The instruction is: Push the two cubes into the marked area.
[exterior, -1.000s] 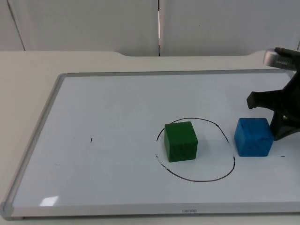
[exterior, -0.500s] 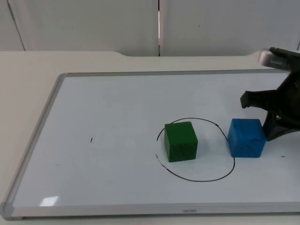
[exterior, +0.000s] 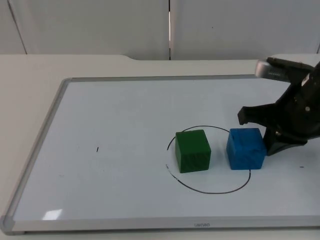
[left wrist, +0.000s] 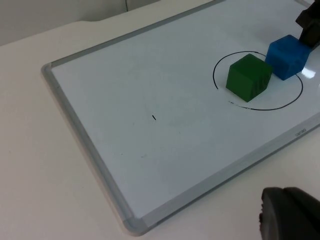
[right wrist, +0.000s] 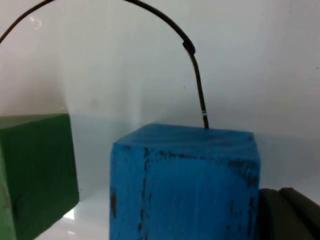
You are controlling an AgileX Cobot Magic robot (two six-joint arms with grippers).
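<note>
A black circle (exterior: 210, 191) is drawn on the whiteboard (exterior: 115, 115). The green cube (exterior: 192, 151) stands inside the circle, at its left side. To its right, the blue cube (exterior: 245, 149) straddles the circle's right line, a small gap away from the green one. My right gripper (exterior: 256, 131) is closed just right of the blue cube, with its fingertips (exterior: 272, 148) against the cube's right face. The right wrist view has the blue cube (right wrist: 185, 185) close up beside the green cube (right wrist: 35, 170). My left gripper (left wrist: 290, 215) waits off the board, looking over both cubes (left wrist: 248, 77).
The whiteboard has a grey metal frame (exterior: 47, 125) and lies on the white table (exterior: 30, 75). A small black mark (exterior: 97, 149) is on the board left of the circle. The grey partition wall (exterior: 100, 25) stands behind the table.
My right gripper has moved left, sliding the blue cube from outside the circle onto its right line. The green cube has stayed put.
</note>
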